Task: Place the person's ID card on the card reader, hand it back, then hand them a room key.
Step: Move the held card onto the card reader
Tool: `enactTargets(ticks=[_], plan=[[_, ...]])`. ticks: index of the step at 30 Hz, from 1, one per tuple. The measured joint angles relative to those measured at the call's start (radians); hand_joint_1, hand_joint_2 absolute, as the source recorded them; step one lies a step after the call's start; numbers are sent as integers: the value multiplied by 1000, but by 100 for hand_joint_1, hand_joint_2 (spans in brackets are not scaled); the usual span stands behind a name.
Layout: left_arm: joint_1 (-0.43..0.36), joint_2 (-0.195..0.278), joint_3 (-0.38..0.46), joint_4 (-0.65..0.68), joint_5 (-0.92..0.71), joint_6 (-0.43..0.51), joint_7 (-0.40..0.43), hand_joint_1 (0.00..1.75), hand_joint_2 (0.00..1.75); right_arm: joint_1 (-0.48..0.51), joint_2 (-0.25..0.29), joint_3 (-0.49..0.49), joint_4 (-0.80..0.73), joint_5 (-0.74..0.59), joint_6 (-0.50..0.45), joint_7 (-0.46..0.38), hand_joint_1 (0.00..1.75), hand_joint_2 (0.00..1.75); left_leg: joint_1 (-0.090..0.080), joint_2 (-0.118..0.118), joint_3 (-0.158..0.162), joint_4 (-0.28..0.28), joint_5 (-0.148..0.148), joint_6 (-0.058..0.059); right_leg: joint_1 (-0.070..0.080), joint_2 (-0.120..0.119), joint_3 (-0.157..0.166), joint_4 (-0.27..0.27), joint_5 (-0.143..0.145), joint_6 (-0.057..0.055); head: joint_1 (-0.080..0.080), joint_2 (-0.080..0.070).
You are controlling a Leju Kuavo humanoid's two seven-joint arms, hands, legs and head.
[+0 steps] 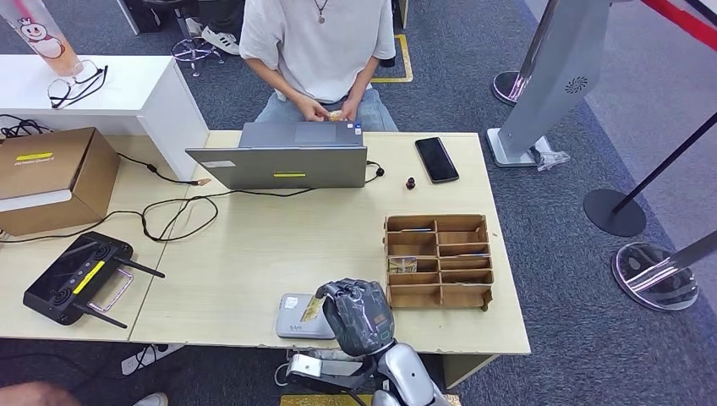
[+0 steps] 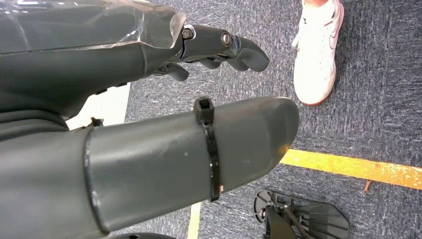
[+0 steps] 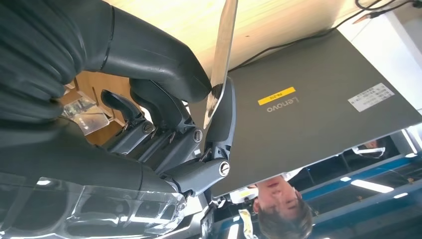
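Right hand [image 1: 359, 315] at the near edge of the desk [image 1: 270, 254], thumb and a finger pinched on the ID card [image 1: 313, 309]; other fingers curled loosely behind it. Card hangs tilted just above the card reader [image 1: 296, 317], the pale flat box at the near edge, left of the wooden tray [image 1: 440, 260]. Whether card and reader touch, cannot tell.

Step in hand, as I judge it: laying the card on the reader. To do it well, level the card first so its face meets the reader's top flat, lower it slowly, and let go only once it rests.

Left hand [image 2: 149, 119] hangs low over carpet, fingers apart, holding nothing.

Right wrist view adds what the head view lacks: the card [image 3: 222, 55] edge-on, thin, caught at one end between thumb and fingertip [image 3: 226, 107], a small grip that could slip.

Farther off, the laptop [image 1: 279, 156] at the far edge, a phone [image 1: 436, 159] beside it, and the person [image 1: 317, 51] seated beyond the desk.
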Motion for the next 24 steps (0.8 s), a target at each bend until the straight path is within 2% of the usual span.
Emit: enactTargets(ticks=[15, 20, 24], plan=[[1, 0, 0, 0, 3, 0, -3, 0, 0, 16, 15, -87, 39, 14, 0, -70, 175, 175, 0, 0, 0, 0, 0, 0, 0, 0, 0, 0, 0, 0, 0, 0], [1, 0, 0, 0, 10, 0, -12, 0, 0, -2, 22, -92, 121, -196, 16, -125, 175, 175, 0, 0, 0, 0, 0, 0, 0, 0, 0, 0, 0, 0, 0, 0], [2, 1, 0, 0, 12, -1, -16, 0, 0, -16, 25, -86, 166, -294, 40, -131, 175, 175, 0, 0, 0, 0, 0, 0, 0, -1, 0, 0, 0, 0, 0, 0]])
